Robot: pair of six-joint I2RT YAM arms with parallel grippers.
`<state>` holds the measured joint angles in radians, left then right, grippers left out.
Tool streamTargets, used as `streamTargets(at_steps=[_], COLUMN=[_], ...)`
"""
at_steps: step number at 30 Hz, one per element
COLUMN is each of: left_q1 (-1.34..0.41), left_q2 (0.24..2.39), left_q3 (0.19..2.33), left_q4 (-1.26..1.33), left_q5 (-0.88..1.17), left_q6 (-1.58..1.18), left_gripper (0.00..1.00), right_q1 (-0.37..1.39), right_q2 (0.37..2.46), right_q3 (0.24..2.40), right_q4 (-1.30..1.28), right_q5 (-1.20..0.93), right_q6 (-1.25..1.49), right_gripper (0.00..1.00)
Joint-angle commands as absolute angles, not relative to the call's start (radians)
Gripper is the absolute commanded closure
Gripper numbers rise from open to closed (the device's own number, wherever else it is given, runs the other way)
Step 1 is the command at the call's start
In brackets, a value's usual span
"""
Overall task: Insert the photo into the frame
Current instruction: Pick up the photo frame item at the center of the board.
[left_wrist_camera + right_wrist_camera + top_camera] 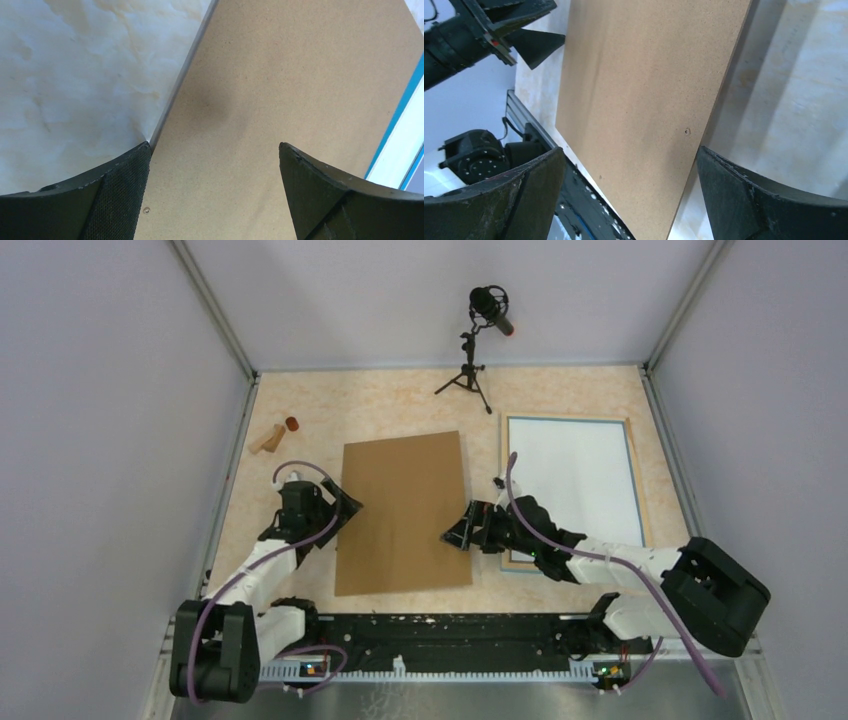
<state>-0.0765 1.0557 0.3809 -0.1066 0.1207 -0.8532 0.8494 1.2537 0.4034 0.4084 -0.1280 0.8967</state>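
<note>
Two-sided approach: left gripper over left edge of brown board, right gripper at its right edge.
Fingers: spread wide on both, nothing between them; contact with board unclear.
Likely reason: one edge each, for a level lift.
Board: over table between the grippers, centre, just left of frame.
Frame: far right, lying flat.
Photo: apparently the white sheet inside frame border; printed side hidden, so unconfirmed.
Remaining: board onto frame, judged.
</note>
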Motion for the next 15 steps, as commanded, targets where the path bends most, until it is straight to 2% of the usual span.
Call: streamTargets(at_steps=[1,9,12,13,14,15], left_q1=[-0.189,-0.212,-0.222,-0.230,-0.239,-0.251], left_q2=[1.070,1.058,1.059,1.060,1.059,1.058], left_q3=[0.331,0.328,0.322,0.319,0.318,0.318], left_q4=[-0.237,-0.221,-0.211,-0.205,-0.202,-0.196], left_q5=[0.376,0.382,0.389,0.393,0.394,0.395], left_q6=[-1.024,-1.029,-1.035,-1.040,-1.048,-1.056], left_gripper=[0.02,0.02,0.02,0.02,0.02,0.01], right_q1=[0.871,0.871,0.872,0.873,0.874,0.874], right_q2=[1.171,1.028,0.965,0.949,0.933,0.918], right_q3=[0.418,0.365,0.404,0.418,0.431,0.441], right_q4=[0.549,0.565,0.488,0.458,0.432,0.395], right_q5=[-0.229,-0.229,-0.229,-0.115,-0.228,-0.234], right_q6=[0.923,0.923,0.923,0.923,0.923,0.923], right_gripper=[0.01,0.01,0.01,0.12,0.14,0.14])
